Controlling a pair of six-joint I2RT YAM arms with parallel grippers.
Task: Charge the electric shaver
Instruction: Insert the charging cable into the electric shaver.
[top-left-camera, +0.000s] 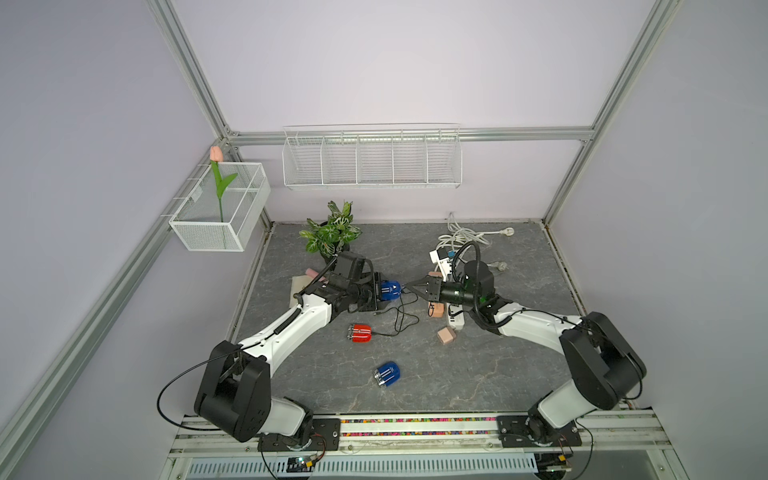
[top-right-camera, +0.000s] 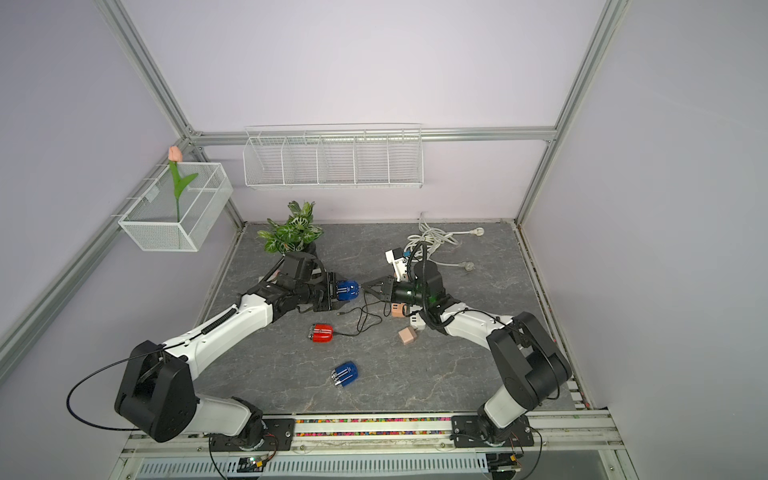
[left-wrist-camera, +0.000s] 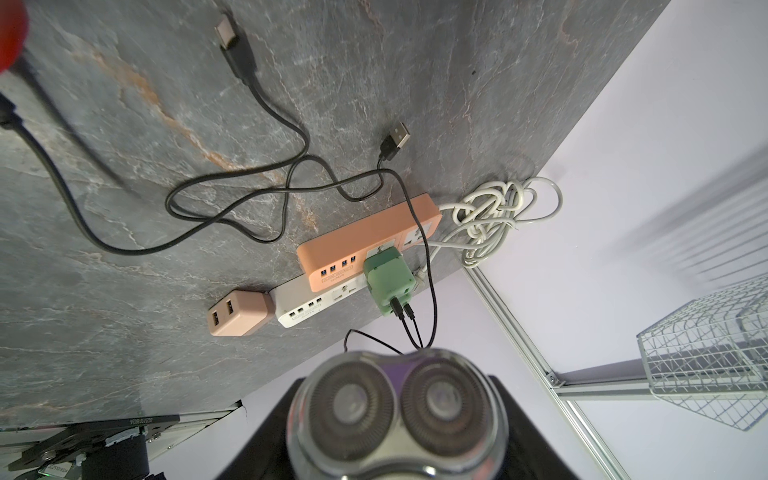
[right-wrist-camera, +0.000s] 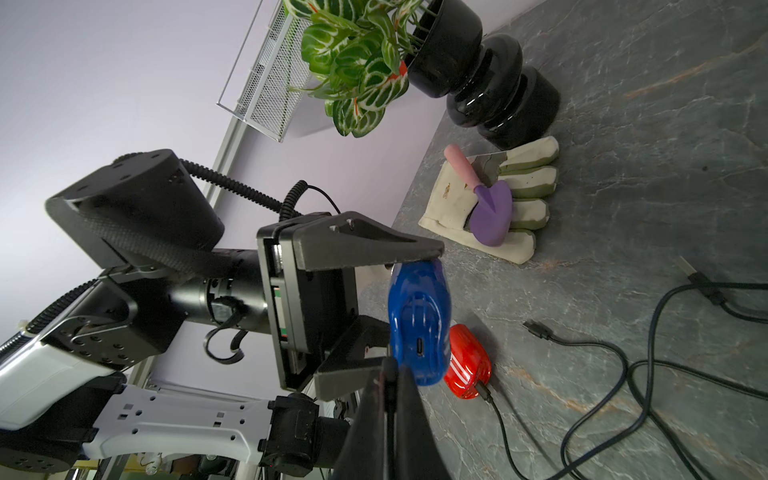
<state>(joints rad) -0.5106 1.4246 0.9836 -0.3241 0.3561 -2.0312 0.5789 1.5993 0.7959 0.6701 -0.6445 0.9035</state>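
Left claw (top-left-camera: 383, 291) grips blue shaver (top-left-camera: 392, 290), closed right claw (top-left-camera: 410, 286) just beside.

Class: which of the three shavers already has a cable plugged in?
The red shaver: a black cable enters its end. The held blue shaver and the loose blue shaver have none.

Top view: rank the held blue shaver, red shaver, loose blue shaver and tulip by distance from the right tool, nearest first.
1. held blue shaver: just off the tip of the right tool
2. red shaver: mid-table, cable plugged in
3. loose blue shaver: front of the table
4. tulip: in the left wall basket
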